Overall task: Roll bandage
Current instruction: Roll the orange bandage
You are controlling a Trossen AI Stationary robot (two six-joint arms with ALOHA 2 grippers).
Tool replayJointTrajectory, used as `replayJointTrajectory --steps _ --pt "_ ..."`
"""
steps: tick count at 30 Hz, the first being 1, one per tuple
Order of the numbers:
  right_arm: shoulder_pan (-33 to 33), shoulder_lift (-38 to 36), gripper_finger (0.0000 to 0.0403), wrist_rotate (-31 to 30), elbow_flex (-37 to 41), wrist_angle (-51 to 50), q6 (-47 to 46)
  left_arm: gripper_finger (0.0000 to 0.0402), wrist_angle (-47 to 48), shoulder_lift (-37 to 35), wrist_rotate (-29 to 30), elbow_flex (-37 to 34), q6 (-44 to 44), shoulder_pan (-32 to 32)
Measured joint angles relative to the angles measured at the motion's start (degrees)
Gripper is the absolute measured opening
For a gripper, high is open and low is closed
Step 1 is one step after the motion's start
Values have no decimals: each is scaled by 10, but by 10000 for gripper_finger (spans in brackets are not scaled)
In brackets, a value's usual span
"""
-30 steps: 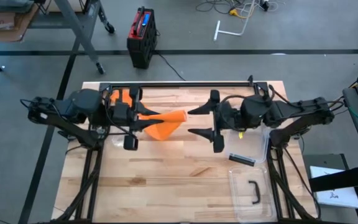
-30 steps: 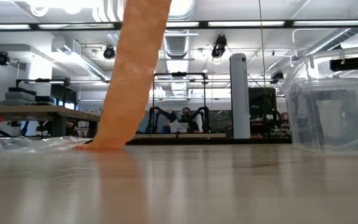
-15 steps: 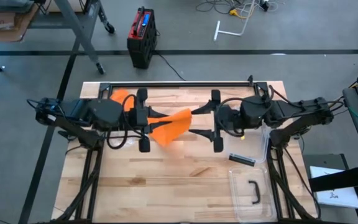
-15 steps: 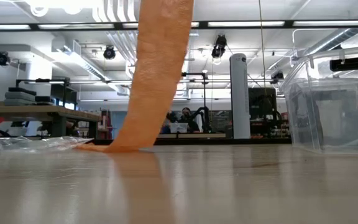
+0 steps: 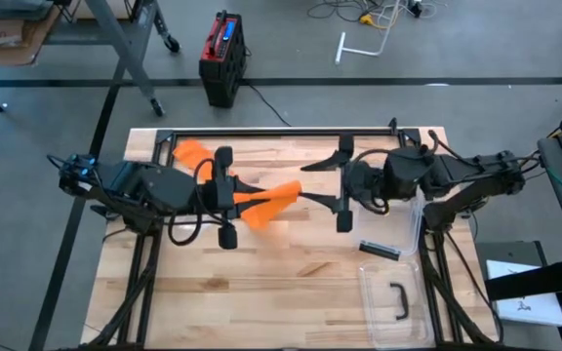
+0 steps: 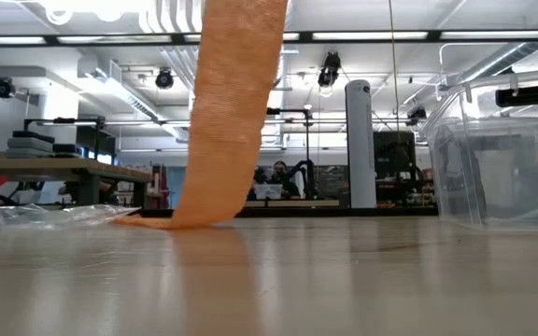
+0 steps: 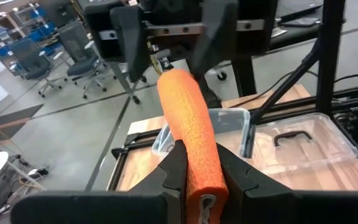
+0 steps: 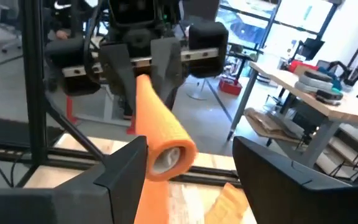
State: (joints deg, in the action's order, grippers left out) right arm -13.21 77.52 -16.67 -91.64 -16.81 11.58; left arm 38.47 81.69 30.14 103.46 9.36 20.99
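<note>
Orange bandage (image 5: 264, 203) spans the middle of the wooden table (image 5: 291, 283) in the high view. The left gripper (image 5: 245, 200) pinches one end of its rolled part, and the right gripper (image 5: 322, 183) sits at the other end with its fingers apart. More loose bandage lies near the table's far left corner. A clear plastic bin (image 5: 398, 304) with a dark handle sits at the near right, a small black bar (image 5: 380, 251) just beside it.

The low view shows only a broad orange strip (image 6: 227, 112) rising from the table out of the top of the frame; neither gripper is visible, so where the strip joins the roll is cut off.

In the left wrist view, the fingers (image 7: 174, 168) are clamped tight on the rolled bandage (image 7: 192, 130), which points toward the other arm.

In the right wrist view, the roll's hollow end (image 8: 166, 155) sits between the spread fingers (image 8: 126, 168); whether either one touches it cannot be made out.

The step in hand looks like a handover or re-grip partway through rolling. The next move likely calls for the right fingers to close squarely on the roll's end without crushing it, keeping the trailing strip taut.
</note>
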Motion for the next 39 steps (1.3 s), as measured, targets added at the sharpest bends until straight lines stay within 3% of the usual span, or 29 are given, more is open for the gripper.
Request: replayJointTrajectory --steps 9,16,33,39 --pt "-1 32 259 30 1 25 5 38 -4 2 -11 0 8 0" --pt "-2 52 265 52 1 63 14 39 -6 15 -53 -1 13 2" --pt "-2 51 124 69 1 69 0 41 -39 13 -51 -1 20 5" --pt "-1 48 69 101 2 86 4 78 -40 2 -53 -1 20 11"
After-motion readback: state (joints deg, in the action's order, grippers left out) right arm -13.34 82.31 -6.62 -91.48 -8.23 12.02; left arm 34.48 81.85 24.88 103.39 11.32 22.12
